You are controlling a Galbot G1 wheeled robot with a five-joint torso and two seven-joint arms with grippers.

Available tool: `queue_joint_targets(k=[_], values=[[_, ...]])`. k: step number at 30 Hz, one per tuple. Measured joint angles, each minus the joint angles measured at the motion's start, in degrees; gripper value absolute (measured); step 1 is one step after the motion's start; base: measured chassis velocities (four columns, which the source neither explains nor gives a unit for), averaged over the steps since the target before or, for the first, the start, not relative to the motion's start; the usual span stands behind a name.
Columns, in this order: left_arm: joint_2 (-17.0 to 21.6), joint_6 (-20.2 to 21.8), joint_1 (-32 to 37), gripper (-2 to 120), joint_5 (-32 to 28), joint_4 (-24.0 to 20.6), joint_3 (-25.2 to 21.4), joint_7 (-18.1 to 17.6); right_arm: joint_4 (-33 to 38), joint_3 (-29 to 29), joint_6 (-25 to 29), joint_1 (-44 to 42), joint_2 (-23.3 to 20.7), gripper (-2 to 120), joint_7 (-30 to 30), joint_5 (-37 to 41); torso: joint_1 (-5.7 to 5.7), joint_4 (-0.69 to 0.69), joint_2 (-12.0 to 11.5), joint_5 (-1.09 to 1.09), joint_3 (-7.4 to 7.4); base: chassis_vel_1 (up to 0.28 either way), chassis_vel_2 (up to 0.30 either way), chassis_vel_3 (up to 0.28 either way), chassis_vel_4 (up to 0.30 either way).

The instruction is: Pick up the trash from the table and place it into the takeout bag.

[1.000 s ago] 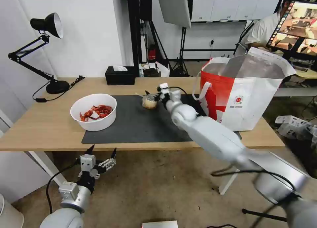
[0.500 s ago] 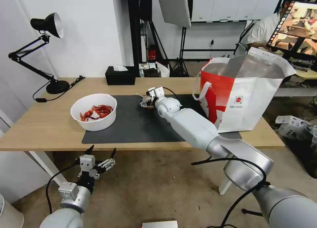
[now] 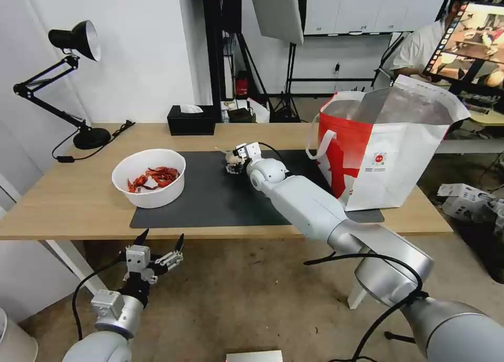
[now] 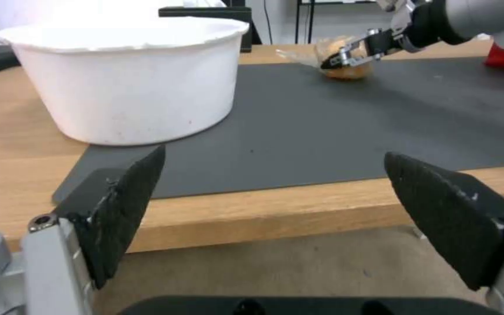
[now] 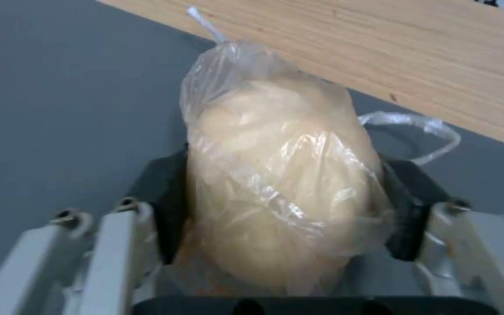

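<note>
1. Right gripper (image 3: 233, 162) reaches out over the far middle of the dark mat (image 3: 210, 194). Its two black pads press both sides of the clear bag with beige ball (image 5: 281, 175), narrowed to the bag's width.
2. Bag is thin crinkled plastic wrapped tight on a pale beige lump; a knotted tail and a loose loop of plastic stick out past the fingers toward the mat's far edge. In the left wrist view the bag (image 4: 345, 65) looks to be touching the mat, with a right finger (image 4: 351, 52) across it; cannot tell if it is lifted at all.
3. Left gripper (image 3: 157, 249) is held level, a little above tabletop height and in front of the tabletop's near edge, spread wide, holding nothing; its pads (image 4: 124, 205) are far apart.
4. White bowl (image 3: 149, 177) with red shells sits on the mat's left end, well apart from the right gripper.
5. Takeout bag (image 3: 383, 157), red and white with foil lining, stands open and upright on the right end of the tabletop (image 3: 68, 199), handle hanging on its left side.
6. Black tissue box (image 3: 191, 119) at the tabletop's far edge; black desk lamp (image 3: 68, 78) at the far left corner.
</note>
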Motion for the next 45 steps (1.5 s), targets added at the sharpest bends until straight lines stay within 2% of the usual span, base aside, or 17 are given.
queue_joint_targets(k=[1, 3, 8, 14, 16, 18, 22, 24, 25, 28, 33, 35, 37, 38, 41, 42, 45], values=[[0.0, 0.0, 0.0, 100, 0.0, 0.0, 0.0, 0.0, 0.0, 0.0, 0.0, 0.0, 0.0, 65, 0.0, 0.0, 0.0, 0.0, 0.0, 0.0, 0.0, 0.0, 0.0, 0.0, 0.0], [-0.02, -0.01, -0.16, 100, 0.01, -0.06, 0.01, -0.02, 1.64, -0.02, -0.39, -0.56, -0.98, 50, 1.18, 1.18, 0.0, -0.01, 0.0, 0.0, 0.0, 0.0, 0.0, 0.0, 0.0], [0.02, -0.01, -0.23, 100, 0.02, -0.11, 0.15, -0.05, 5.09, 0.42, 0.7, -1.8, -2.44, 37, 2.23, 1.7, 0.0, 0.0, 0.0, 0.0, 0.0, 0.0, 0.0, 0.0, 0.0], [0.15, -0.01, 0.01, 100, -0.03, -0.87, -0.04, -0.12, 21.04, 3.25, 8.34, -6.81, -9.47, 15, 7.66, -7.64, 0.0, 0.01, 0.0, 0.02, 0.0, 0.0, 0.0, 0.0, 0.0], [0.17, -0.01, 0.13, 100, -0.06, -0.94, -0.08, -0.16, 23.65, 3.8, 9.45, -7.61, -10.76, 13, 8.74, -9.46, 0.0, -0.02, 0.0, 0.02, 0.0, 0.0, 0.0, 0.0, 0.0], [0.21, -0.01, 0.34, 100, -0.09, -1.13, -0.11, -0.16, 30.92, 5.86, 12.55, -9.76, -14.39, 8, 11.46, -14.73, 0.0, -0.02, 0.0, 0.02, 0.0, 0.0, 0.0, 0.0, 0.0], [0.2, -0.02, 0.41, 100, -0.09, -1.19, -0.01, -0.19, 36.37, 7.67, 14.53, -11.38, -17.2, 7, 14.14, -18.11, -0.01, -0.01, 0.0, 0.02, 0.0, 0.0, 0.0, 0.0, 0.0], [0.07, -0.02, 0.36, 100, 0.06, -1.15, 0.63, -0.24, 44.34, 11.77, 15.69, -12.91, -22.14, 7, 18.16, -21.83, -0.01, 0.0, 0.0, 0.02, 0.0, 0.0, 0.0, 0.0, 0.0], [0.07, -0.02, 0.36, 100, 0.06, -1.15, 0.63, -0.24, 44.34, 11.77, 15.69, -12.91, -22.14, 7, 18.16, -21.83, -0.01, 0.0, 0.0, 0.02, 0.0, 0.0, 0.0, 0.0, 0.0], [-0.15, -0.02, 0.31, 100, 0.14, -1.1, 1.29, -0.25, 47.99, 14.46, 13.0, -12.83, -25.77, 7, 21.63, -21.06, -0.01, -0.01, 0.0, 0.02, 0.0, 0.0, 0.0, 0.0, 0.0], [-0.27, 0.0, 0.11, 100, 0.36, -0.99, 2.32, -0.29, 49.18, 17.85, 4.44, -10.53, -32.37, 7, 29.06, -7.0, 0.0, -0.01, 0.0, 0.02, 0.0, 0.0, 0.0, 0.0, 0.0], [-0.27, 0.0, 0.08, 100, 0.38, -0.99, 2.47, -0.29, 48.9, 18.72, 1.71, -10.06, -33.77, 7, 30.08, -3.22, 0.0, -0.01, 0.0, 0.02, 0.0, 0.0, 0.0, 0.0, 0.0], [-0.19, 0.01, 0.06, 100, 0.4, -1.0, 2.7, -0.29, 48.6, 19.45, -4.42, -9.22, -36.46, 7, 32.13, 4.48, -0.01, -0.01, 0.0, 0.02, 0.0, 0.0, 0.0, 0.0, 0.0], [-0.19, 0.01, 0.06, 100, 0.4, -1.0, 2.7, -0.29, 48.6, 19.45, -4.42, -9.22, -36.46, 7, 32.13, 4.48, -0.01, -0.01, 0.0, 0.02, 0.0, 0.0, 0.0, 0.0, 0.0], [0.18, 0.04, -0.07, 100, 0.4, -1.07, 2.93, -0.28, 48.7, 19.59, -11.27, -7.67, -38.89, 18, 32.7, 14.24, 0.0, -0.02, 0.0, 0.03, 0.0, 0.0, 0.0, 0.0, 0.0], [0.18, 0.04, -0.07, 100, 0.4, -1.07, 2.93, -0.28, 48.7, 19.59, -11.27, -7.67, -38.89, 18, 32.7, 14.24, 0.0, -0.02, 0.0, 0.03, 0.0, 0.0, 0.0, 0.0, 0.0], [0.36, 0.04, -0.16, 100, 0.39, -1.41, 3.17, -0.28, 49.15, 19.32, -15.34, -6.21, -40.03, 34, 31.06, 16.55, 0.0, 0.0, 0.0, 0.0, 0.0, 0.0, 0.0, 0.0, 0.0]])
